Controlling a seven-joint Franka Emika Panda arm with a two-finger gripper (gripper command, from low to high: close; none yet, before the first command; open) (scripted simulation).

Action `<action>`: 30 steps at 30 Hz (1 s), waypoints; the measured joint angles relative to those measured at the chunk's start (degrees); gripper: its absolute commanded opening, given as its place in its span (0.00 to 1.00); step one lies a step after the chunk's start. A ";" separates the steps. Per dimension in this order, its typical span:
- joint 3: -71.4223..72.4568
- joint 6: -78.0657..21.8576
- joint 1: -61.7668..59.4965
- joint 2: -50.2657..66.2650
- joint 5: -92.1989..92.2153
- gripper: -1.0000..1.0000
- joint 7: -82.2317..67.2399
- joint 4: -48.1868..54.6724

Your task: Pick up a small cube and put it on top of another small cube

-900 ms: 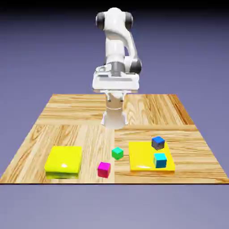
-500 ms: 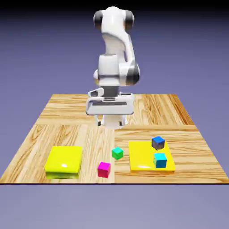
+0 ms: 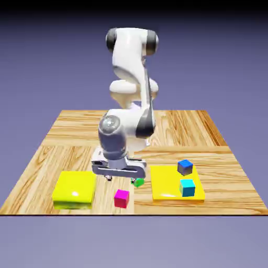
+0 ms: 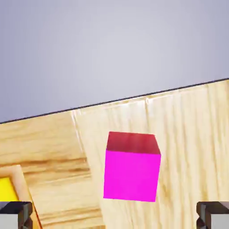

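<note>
The small magenta-pink cube (image 3: pixel 121 198) rests on the wooden table near its front edge. My gripper (image 3: pixel 121 179) hangs just above and behind it, open, with nothing between the fingers. In the hand view the pink cube (image 4: pixel 132 167) sits a little ahead of my gripper (image 4: pixel 115 217), between the lines of the two grey fingertips (image 4: pixel 15 214) at the bottom corners. The small cyan cube (image 3: pixel 187 187) stands on a flat yellow pad (image 3: pixel 166 183) towards the exterior view's right, apart from the gripper.
A dark blue cube (image 3: pixel 185 167) sits at the back of the same yellow pad. A green cube (image 3: pixel 138 182) is half hidden behind my hand. A thick yellow block (image 3: pixel 74 188) lies on the left. The table's front edge (image 4: pixel 134 98) runs close beyond the pink cube.
The arm has swung forward and down from the table's back to just above the pink cube, hiding part of the green cube. No cube has moved.
</note>
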 measured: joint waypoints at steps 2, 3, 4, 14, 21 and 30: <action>-0.57 -4.25 -0.01 4.15 0.57 0.50 0.23 3.46; -0.85 -6.38 -0.01 6.23 0.86 0.50 0.35 5.19; -1.14 -8.50 -0.02 8.31 1.14 0.50 0.47 6.92; -0.96 -5.87 0.08 10.94 1.96 0.00 0.12 5.54; 10.08 -16.25 4.59 8.38 -7.75 0.00 -0.78 12.89; 26.34 -25.68 11.17 6.89 -20.89 0.00 -2.60 20.08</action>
